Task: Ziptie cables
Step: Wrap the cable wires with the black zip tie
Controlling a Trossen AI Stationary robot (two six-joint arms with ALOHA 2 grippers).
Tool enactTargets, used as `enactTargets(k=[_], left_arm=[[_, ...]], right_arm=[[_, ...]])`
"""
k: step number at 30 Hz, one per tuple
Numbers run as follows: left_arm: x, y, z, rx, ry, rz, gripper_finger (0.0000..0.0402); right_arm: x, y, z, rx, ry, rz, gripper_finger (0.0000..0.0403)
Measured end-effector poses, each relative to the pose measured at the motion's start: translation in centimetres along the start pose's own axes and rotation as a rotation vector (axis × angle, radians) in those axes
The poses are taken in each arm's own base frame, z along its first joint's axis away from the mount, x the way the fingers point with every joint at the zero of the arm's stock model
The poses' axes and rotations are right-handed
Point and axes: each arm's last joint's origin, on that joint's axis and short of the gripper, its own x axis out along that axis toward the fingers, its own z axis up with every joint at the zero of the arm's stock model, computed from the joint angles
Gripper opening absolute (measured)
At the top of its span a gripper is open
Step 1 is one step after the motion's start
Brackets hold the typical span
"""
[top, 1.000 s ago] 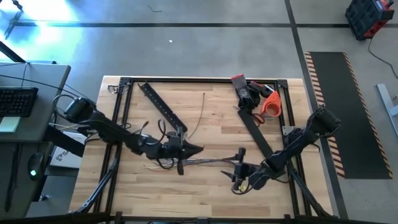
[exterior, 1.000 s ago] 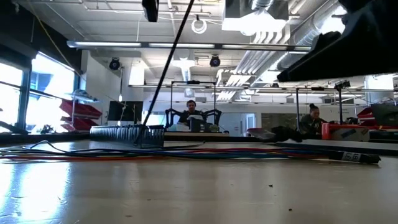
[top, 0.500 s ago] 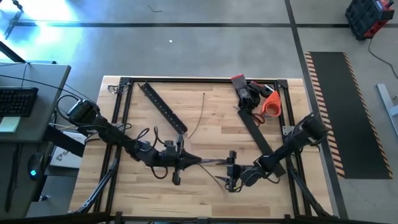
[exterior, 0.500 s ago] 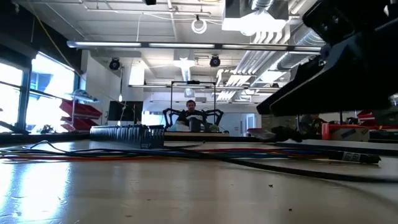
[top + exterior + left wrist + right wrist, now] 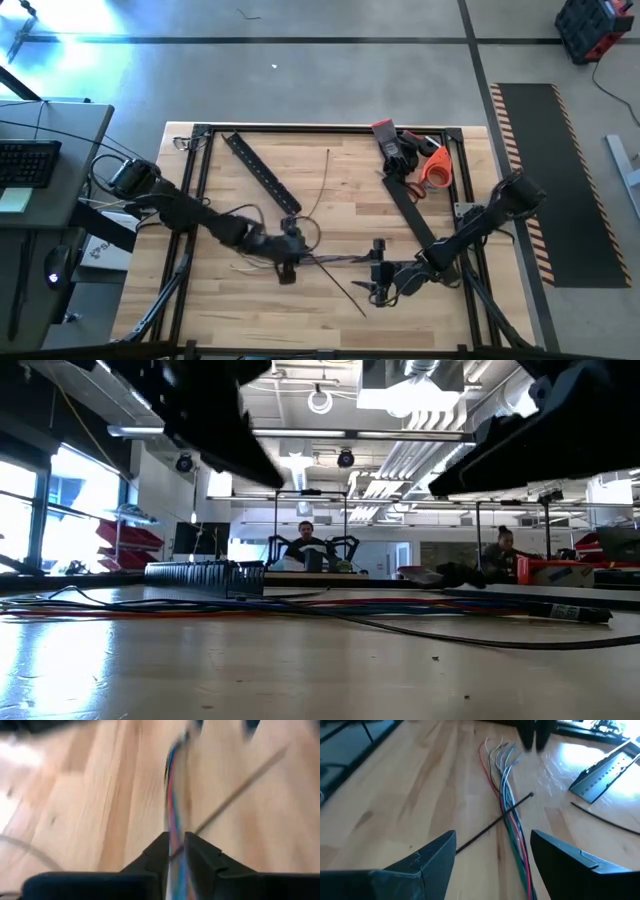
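- The cables (image 5: 509,815), a bundle of thin coloured wires, lie flat on the wooden bench (image 5: 340,190) near its front middle, between the two arms.
- A black zip tie (image 5: 492,826) lies slantwise across the bundle.
- The left gripper (image 5: 176,851) has its fingers narrowed above the cables.
- The right gripper (image 5: 492,855) hovers over the bundle's other end, fingers wide apart and empty.
- A flat perforated bar (image 5: 262,176) lies farther back.

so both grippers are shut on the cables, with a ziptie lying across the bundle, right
Not quite. Neither gripper is shut on the cables; the left wrist view shows the left one's fingers nearly shut above the bundle. The right gripper is open, its fingers spread wide either side of the bundle in the right wrist view. The ziptie does lie across the cables.
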Motion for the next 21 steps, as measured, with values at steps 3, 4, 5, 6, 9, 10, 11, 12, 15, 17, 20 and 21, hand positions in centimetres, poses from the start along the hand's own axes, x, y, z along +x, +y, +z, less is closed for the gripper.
enactTargets(k=[3, 4, 5, 6, 9, 10, 11, 12, 15, 17, 20, 21], left_arm=[[0.2, 1.1, -0.7, 0.116, 0.104, 0.005, 0.0074], [0.3, 1.5, -0.8, 0.138, 0.118, 0.001, 0.0081], [0.4, 1.8, -0.8, 0.148, 0.130, -0.012, 0.0088], [0.6, 2.1, -0.9, 0.152, 0.140, -0.035, 0.0093], [1.7, 2.5, -1.3, 0.165, 0.178, -0.098, 0.0103], [2.2, 2.6, -1.5, 0.180, 0.188, -0.110, 0.0103], [2.7, 2.7, -1.8, 0.198, 0.203, -0.113, 0.0103], [3.2, 2.8, -2.1, 0.217, 0.216, -0.113, 0.0103], [4.6, 2.9, -3.2, 0.244, 0.271, -0.096, 0.0104], [5.3, 3.2, -3.6, 0.229, 0.302, -0.092, 0.0104], [6.1, 3.6, -3.9, 0.192, 0.316, -0.102, 0.0104], [6.3, 3.7, -3.9, 0.184, 0.320, -0.100, 0.0104]], right_arm=[[-0.1, 0.0, 0.2, -0.001, -0.004, 0.002, 0.0243], [-0.1, 0.0, 0.2, -0.002, -0.003, 0.002, 0.0243], [-0.1, -0.1, 0.1, 0.000, -0.002, 0.001, 0.0243], [-0.1, 0.0, 0.1, 0.004, -0.002, 0.001, 0.0243], [-0.1, -0.1, 0.0, 0.022, 0.011, -0.001, 0.0243], [-0.1, -0.1, 0.0, 0.028, 0.011, -0.001, 0.0243], [-0.1, -0.1, 0.0, 0.035, 0.012, -0.001, 0.0243], [-0.1, -0.1, 0.0, 0.036, 0.013, -0.001, 0.0243], [-0.2, -0.1, 0.0, 0.043, 0.015, -0.001, 0.0243], [-0.1, -0.1, -0.1, 0.042, 0.016, -0.002, 0.0243], [-0.1, -0.1, -0.1, 0.042, 0.016, -0.002, 0.0243], [-0.1, -0.1, -0.1, 0.042, 0.016, -0.002, 0.0243]])
